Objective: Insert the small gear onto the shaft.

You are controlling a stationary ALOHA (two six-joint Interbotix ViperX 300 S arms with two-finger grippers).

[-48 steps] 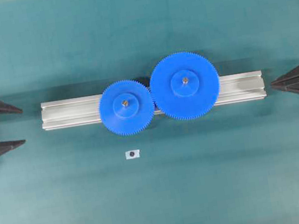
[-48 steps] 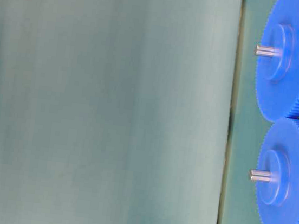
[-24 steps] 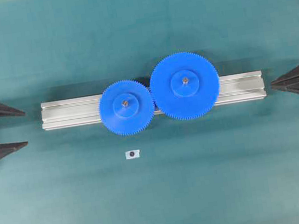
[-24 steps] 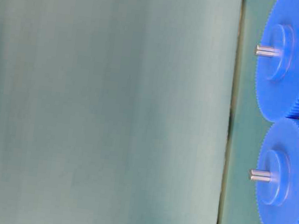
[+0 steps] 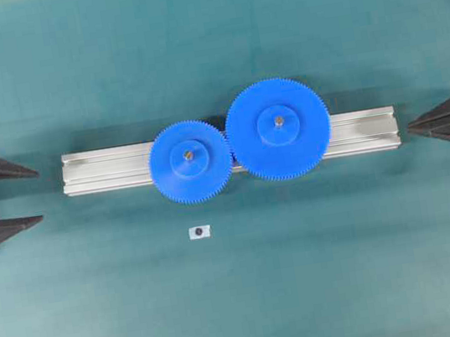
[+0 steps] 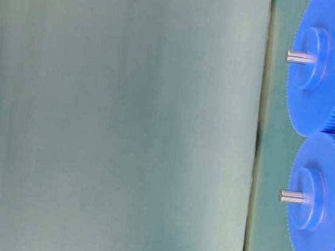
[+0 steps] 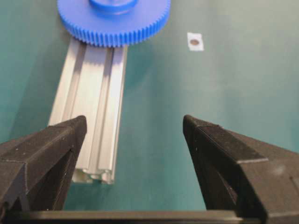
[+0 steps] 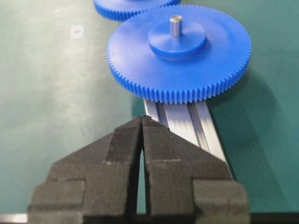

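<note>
**Fingers clear of the gears, small gear seated on its pin**

Fingers of the left gripper [image 5: 5,200] stand wide at the left edge of the overhead view, holding nothing. At the right edge, the right gripper [image 5: 412,127] has its tips pressed together, empty. Mid-frame, the small gear [image 5: 190,161] sits on the rail [image 5: 106,169], its teeth meeting the big gear [image 5: 278,129]. Its shaft [image 5: 189,152] shows through the hub, apparently fully through. A white tag [image 5: 199,232] lies below on the mat [image 5: 245,301].
</note>
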